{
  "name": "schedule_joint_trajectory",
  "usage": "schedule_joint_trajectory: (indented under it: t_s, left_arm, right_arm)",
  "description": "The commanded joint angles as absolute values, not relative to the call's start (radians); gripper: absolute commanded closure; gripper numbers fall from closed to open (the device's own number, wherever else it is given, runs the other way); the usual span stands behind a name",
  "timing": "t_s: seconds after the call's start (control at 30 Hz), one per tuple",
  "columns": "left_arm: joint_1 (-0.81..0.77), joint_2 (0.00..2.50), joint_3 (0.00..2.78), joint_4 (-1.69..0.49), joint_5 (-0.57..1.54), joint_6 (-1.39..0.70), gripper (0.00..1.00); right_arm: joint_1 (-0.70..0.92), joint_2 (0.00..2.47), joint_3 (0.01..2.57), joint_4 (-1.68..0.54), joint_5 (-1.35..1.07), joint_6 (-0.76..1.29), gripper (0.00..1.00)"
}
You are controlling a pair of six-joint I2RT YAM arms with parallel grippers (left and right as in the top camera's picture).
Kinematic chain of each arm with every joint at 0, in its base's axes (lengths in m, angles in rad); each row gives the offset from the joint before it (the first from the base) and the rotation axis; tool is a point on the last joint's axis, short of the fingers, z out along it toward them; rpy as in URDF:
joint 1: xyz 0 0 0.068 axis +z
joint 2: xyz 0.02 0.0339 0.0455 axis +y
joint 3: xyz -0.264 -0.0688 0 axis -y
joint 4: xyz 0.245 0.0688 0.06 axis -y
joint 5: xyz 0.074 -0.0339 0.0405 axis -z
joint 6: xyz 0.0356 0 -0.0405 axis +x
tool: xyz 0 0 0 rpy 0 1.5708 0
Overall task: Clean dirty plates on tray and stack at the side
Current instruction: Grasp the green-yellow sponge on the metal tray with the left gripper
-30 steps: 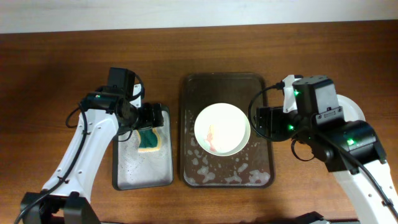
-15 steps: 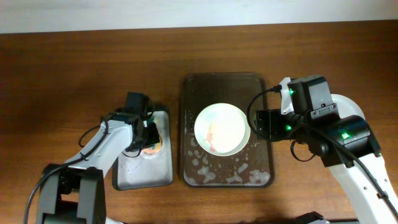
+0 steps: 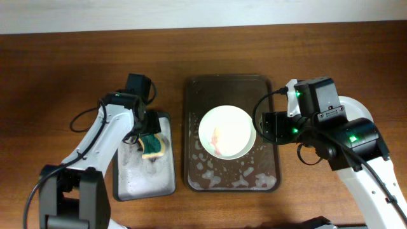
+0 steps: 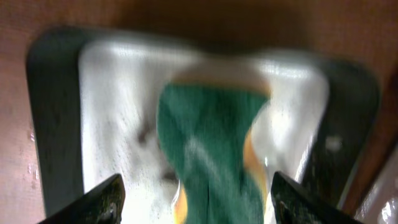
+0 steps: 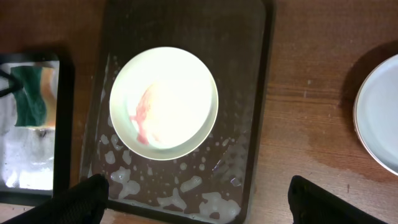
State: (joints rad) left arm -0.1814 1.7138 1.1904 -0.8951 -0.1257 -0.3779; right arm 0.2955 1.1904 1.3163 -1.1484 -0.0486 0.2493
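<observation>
Smeared plate [image 3: 227, 131] sitting on the brown tray [image 3: 229, 86]; both grippers hanging wide open.
Brown tray is lying mid-table, second plate [image 5: 379, 118] by the right edge. Toward the left edge, grey tray [image 3: 137, 184] is holding the green sponge [image 3: 151, 145] under the left gripper [image 4: 196, 202]. The right gripper [image 5: 205, 205] is hovering over the brown tray.

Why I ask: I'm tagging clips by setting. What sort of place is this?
Probably a robot test bench for dishwashing, not a kitchen: a wooden table, a sudsy brown tray holding a red-smeared plate, and a green sponge in a small tray.
</observation>
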Motion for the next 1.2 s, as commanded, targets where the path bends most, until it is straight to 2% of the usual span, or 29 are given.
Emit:
schedule_joint_trajectory:
  t_s: [0.0,0.03,0.07,0.1,0.23,0.3,0.33,0.4,0.43,0.47,0.53,0.6,0.87,0.9,1.0,1.07,1.13,1.17]
  left_arm:
    - [-0.181,1.785,1.126,-0.805,-0.183,-0.366,0.28]
    - [-0.181,1.809,1.107,-0.766,-0.179,-0.366,0.45]
    - [-0.181,1.827,1.101,-0.747,-0.180,-0.366,0.77]
    - [-0.181,1.841,1.100,-0.739,-0.179,-0.366,0.99]
    - [-0.181,1.839,1.153,-0.788,-0.176,-0.365,1.00]
    - [-0.181,1.823,1.247,-0.896,-0.150,-0.365,1.00]
    - [-0.181,1.817,1.311,-0.972,-0.117,-0.365,0.95]
    - [-0.181,1.817,1.372,-1.048,-0.081,-0.365,0.64]
    - [-0.181,1.817,1.391,-1.084,-0.070,-0.366,0.44]
    - [-0.181,1.816,1.392,-1.108,-0.067,-0.366,0.36]
    - [-0.181,1.817,1.375,-1.123,-0.068,-0.366,0.35]
    - [-0.181,1.818,1.338,-1.093,-0.080,-0.366,0.44]
    - [-0.181,1.818,1.013,-0.764,-0.068,-0.365,0.97]
    - [-0.181,1.818,1.011,-0.759,-0.067,-0.365,1.00]
    - [-0.181,1.809,1.071,-0.804,-0.054,-0.329,1.00]
    - [-0.181,1.798,1.156,-0.877,-0.040,-0.296,1.00]
    - [-0.181,1.775,1.266,-0.971,-0.038,-0.289,1.00]
    - [-0.181,1.757,1.336,-1.022,-0.015,-0.277,1.00]
  right_arm:
    - [0.302,1.191,1.317,-1.148,-0.040,0.240,0.07]
    - [0.302,1.191,1.317,-1.148,-0.040,0.240,0.07]
    - [0.302,1.191,1.317,-1.148,-0.040,0.240,0.07]
    - [0.302,1.191,1.317,-1.149,-0.040,0.240,0.07]
    - [0.302,1.191,1.317,-1.148,-0.040,0.240,0.07]
    - [0.302,1.191,1.317,-1.148,-0.040,0.240,0.07]
    - [0.302,1.191,1.317,-1.149,-0.040,0.240,0.07]
    - [0.302,1.191,1.317,-1.149,-0.040,0.240,0.07]
    - [0.302,1.191,1.317,-1.149,-0.040,0.240,0.07]
    - [0.302,1.191,1.317,-1.149,-0.040,0.240,0.07]
    - [0.302,1.191,1.317,-1.149,-0.040,0.240,0.07]
    - [0.302,1.191,1.317,-1.149,-0.040,0.240,0.07]
    - [0.302,1.191,1.317,-1.159,-0.040,0.240,0.07]
    - [0.302,1.191,1.317,-1.160,-0.040,0.240,0.07]
    - [0.302,1.200,1.317,-1.159,-0.040,0.240,0.07]
    - [0.302,1.229,1.316,-1.160,-0.040,0.240,0.12]
    - [0.302,1.284,1.316,-1.155,-0.040,0.239,0.25]
    - [0.302,1.324,1.316,-1.148,-0.040,0.239,0.35]
